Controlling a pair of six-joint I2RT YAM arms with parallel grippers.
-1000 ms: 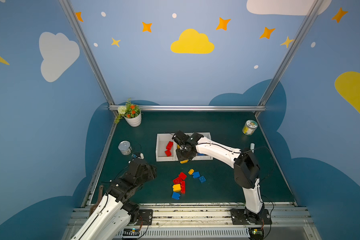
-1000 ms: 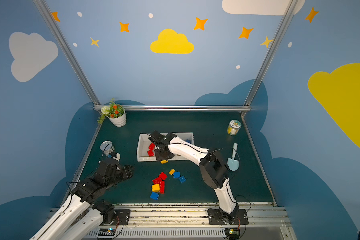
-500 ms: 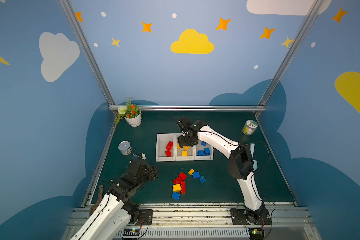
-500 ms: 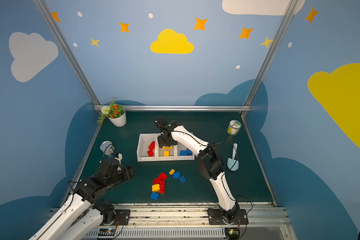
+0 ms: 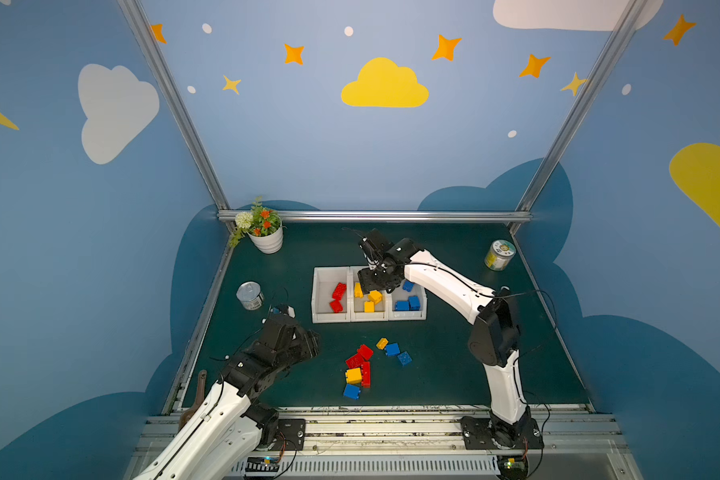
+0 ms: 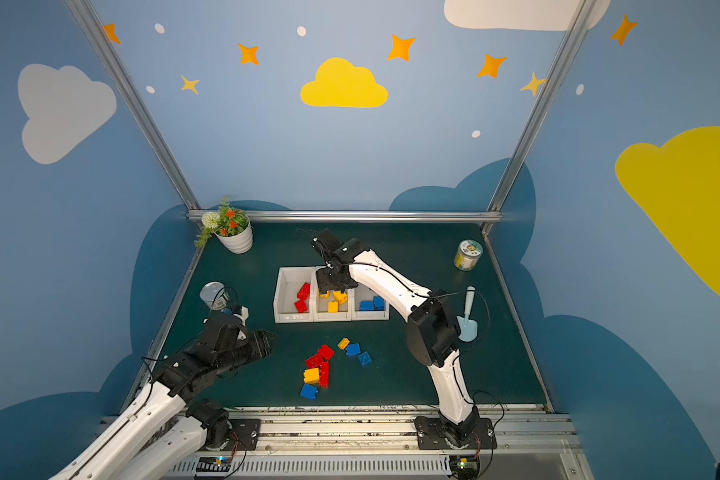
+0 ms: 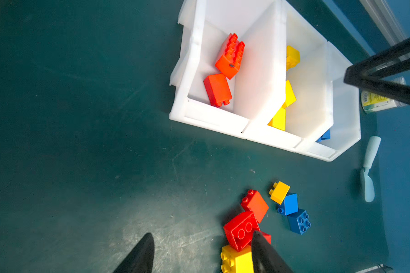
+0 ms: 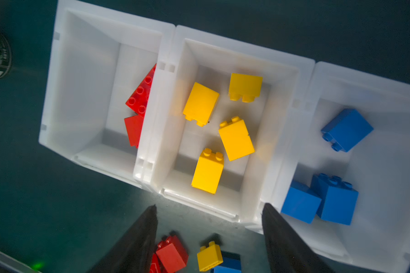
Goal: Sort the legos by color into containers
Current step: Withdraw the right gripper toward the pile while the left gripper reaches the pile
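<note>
Right tool [image 8: 208,206] released and empty above the yellow bin [image 5: 368,316]; left tool [image 7: 202,236] spread, empty, beside the loose bricks [image 5: 360,368] on the surface [image 5: 445,374]. The bricks touch, so I risk pinching two colours or scattering the pile.

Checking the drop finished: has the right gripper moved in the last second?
Yes. In a top view the right gripper has shifted from the near rim of the middle bin toward its far side, now open above the yellow bricks.
</note>
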